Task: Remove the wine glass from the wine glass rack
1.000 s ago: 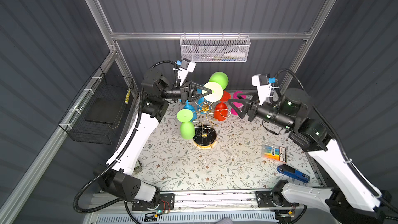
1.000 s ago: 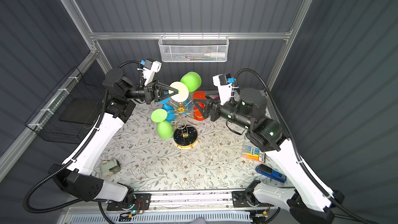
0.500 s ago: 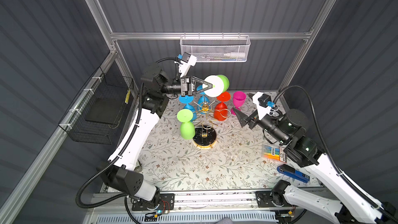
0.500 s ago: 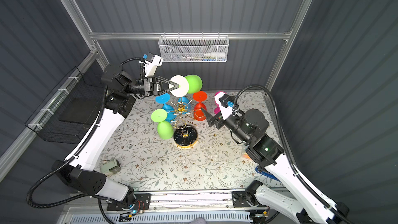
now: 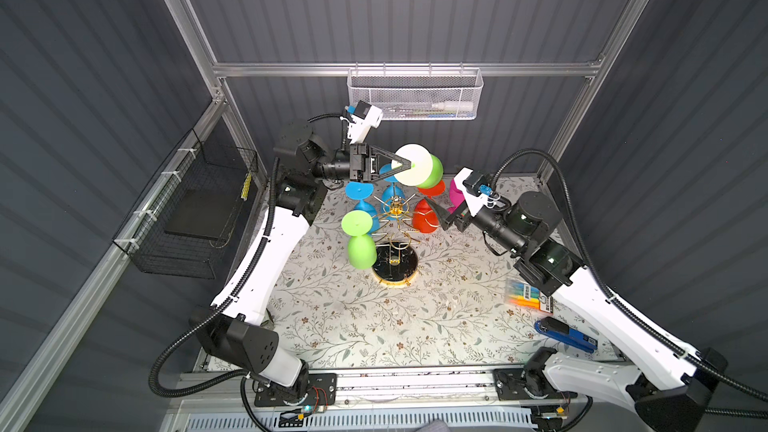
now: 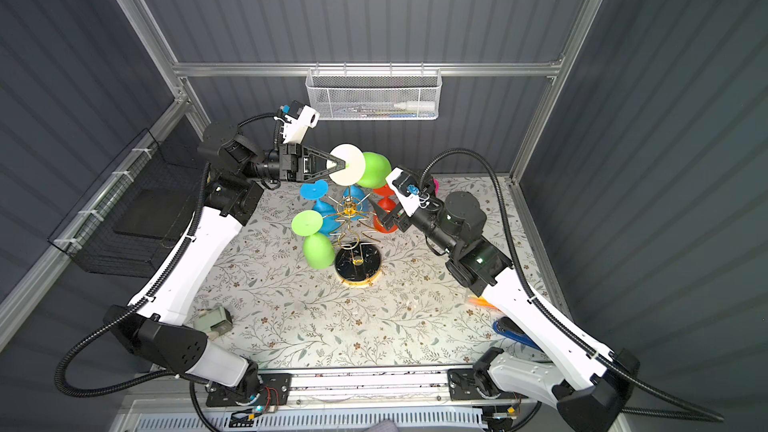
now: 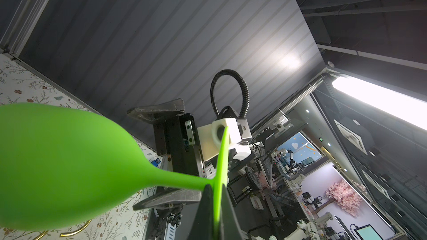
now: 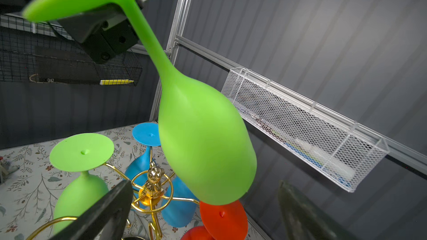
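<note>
Our left gripper (image 5: 409,164) pinches the green wine glass (image 5: 433,171) by its foot rim (light, rubbery-looking, likely floppy); we judge the stem steadier. Our right gripper (image 5: 440,211) gapes, empty.

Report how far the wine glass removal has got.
Done: the green wine glass hangs clear of the wine glass rack. In hand: the left tool pinches its foot; the right tool stands open nearby. Left: probably passing it to the right tool.

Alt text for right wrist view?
A green wine glass hangs tilted, its foot clamped in the left gripper, above the gold wine glass rack. Green, blue and red glasses hang on it; the open right gripper frames the view.
</note>
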Controlling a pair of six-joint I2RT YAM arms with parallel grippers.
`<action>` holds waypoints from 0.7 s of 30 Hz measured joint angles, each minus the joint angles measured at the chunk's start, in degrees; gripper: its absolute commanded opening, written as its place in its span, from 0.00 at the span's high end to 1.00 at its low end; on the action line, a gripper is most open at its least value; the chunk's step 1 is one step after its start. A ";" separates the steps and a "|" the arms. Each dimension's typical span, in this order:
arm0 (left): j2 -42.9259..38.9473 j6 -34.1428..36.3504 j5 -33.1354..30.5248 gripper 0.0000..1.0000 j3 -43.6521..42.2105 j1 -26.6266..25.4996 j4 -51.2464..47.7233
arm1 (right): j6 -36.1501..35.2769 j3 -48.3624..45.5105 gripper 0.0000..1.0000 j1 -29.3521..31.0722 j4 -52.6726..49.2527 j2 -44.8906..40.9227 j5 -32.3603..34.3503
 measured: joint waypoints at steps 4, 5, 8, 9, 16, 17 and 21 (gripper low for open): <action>0.00 -0.50 0.00 1.00 0.00 0.00 0.00 | 1.18 1.84 0.01 -1.75 2.27 3.28 -2.19; 0.00 -0.66 0.00 1.00 0.00 0.00 0.02 | 1.42 2.32 0.01 -1.88 2.36 3.98 -2.62; 0.00 -0.94 0.00 1.00 0.00 0.00 0.04 | 1.99 3.61 0.01 -1.92 2.97 5.95 -4.20; 0.00 -1.11 0.00 1.00 0.00 0.00 0.20 | 2.14 3.98 0.01 -1.92 3.21 6.56 -4.79; 0.00 -2.36 0.02 1.00 0.00 0.00 2.08 | 3.69 5.46 0.01 -1.92 4.74 9.46 -6.56; 0.00 -2.54 0.02 1.00 -0.02 0.00 2.27 | 3.78 5.66 0.01 -1.92 4.87 9.73 -6.69; 0.00 -3.26 0.11 1.00 -0.07 0.00 3.06 | 4.39 6.49 0.01 -1.92 5.55 11.02 -7.30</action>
